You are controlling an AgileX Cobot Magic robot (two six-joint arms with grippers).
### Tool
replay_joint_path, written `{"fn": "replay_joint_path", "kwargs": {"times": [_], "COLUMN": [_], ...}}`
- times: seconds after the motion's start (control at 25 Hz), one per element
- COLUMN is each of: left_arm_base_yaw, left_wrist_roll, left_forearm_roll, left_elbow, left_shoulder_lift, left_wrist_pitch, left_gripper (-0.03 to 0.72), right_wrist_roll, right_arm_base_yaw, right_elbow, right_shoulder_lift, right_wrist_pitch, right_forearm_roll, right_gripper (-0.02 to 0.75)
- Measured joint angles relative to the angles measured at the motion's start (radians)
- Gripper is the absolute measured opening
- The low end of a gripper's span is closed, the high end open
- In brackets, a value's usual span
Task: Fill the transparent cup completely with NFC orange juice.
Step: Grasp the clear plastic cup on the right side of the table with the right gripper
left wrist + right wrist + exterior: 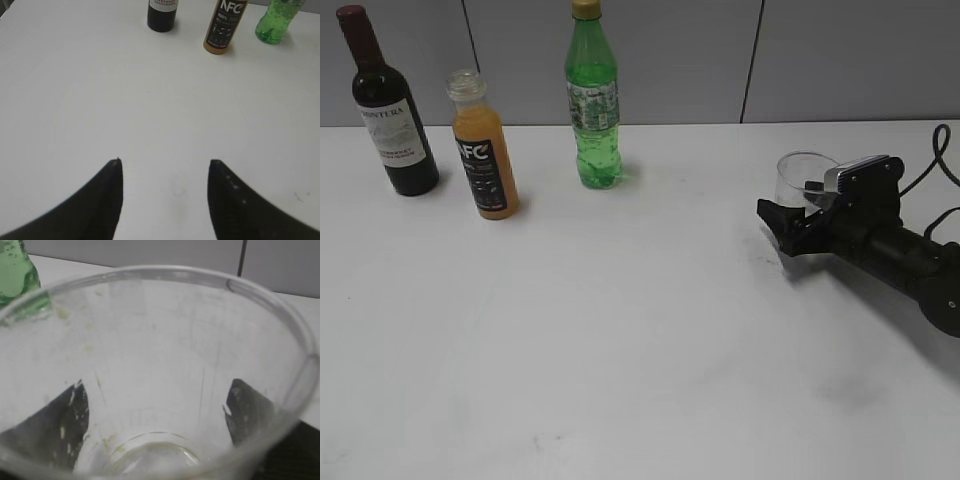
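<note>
The transparent cup (802, 175) stands upright on the white table at the right and holds no juice; a few pale specks cling inside it. It fills the right wrist view (160, 330). My right gripper (790, 205) lies low on the table with its open jaws (155, 385) on either side of the cup. The NFC orange juice bottle (485, 150), uncapped and nearly full, stands at the back left; it also shows in the left wrist view (224, 25). My left gripper (164, 162) is open and empty over bare table, well short of the bottles; it is out of the exterior view.
A dark wine bottle (390, 120) stands left of the juice bottle, and a green soda bottle (592, 100) stands right of it. Both show in the left wrist view, wine (162, 12) and soda (274, 22). A grey wall runs behind the table (620, 350).
</note>
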Motion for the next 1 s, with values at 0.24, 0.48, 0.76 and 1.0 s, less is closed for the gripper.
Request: {"fn": "replay_joint_path", "kwargs": {"times": [0.24, 0.48, 0.76, 1.0], "left_arm_base_yaw": [0.0, 0.0, 0.0, 0.0], "left_wrist_roll": [0.0, 0.0, 0.0, 0.0], "left_forearm_roll": [0.0, 0.0, 0.0, 0.0], "left_elbow": [0.0, 0.0, 0.0, 0.0], "left_shoulder_lift": [0.0, 0.0, 0.0, 0.0], "left_wrist_pitch": [0.0, 0.0, 0.0, 0.0], "left_gripper": [0.421, 0.421, 0.421, 0.421], "right_wrist_roll": [0.002, 0.002, 0.002, 0.002], "right_arm_base_yaw": [0.0, 0.0, 0.0, 0.0], "right_elbow": [-0.002, -0.003, -0.003, -0.004], "right_shoulder_lift": [0.0, 0.0, 0.0, 0.0], "right_wrist_pitch": [0.0, 0.0, 0.0, 0.0], "right_forearm_roll": [-0.034, -0.048, -0.051, -0.051], "right_gripper": [0.64, 0.601, 0.586, 0.561]}}
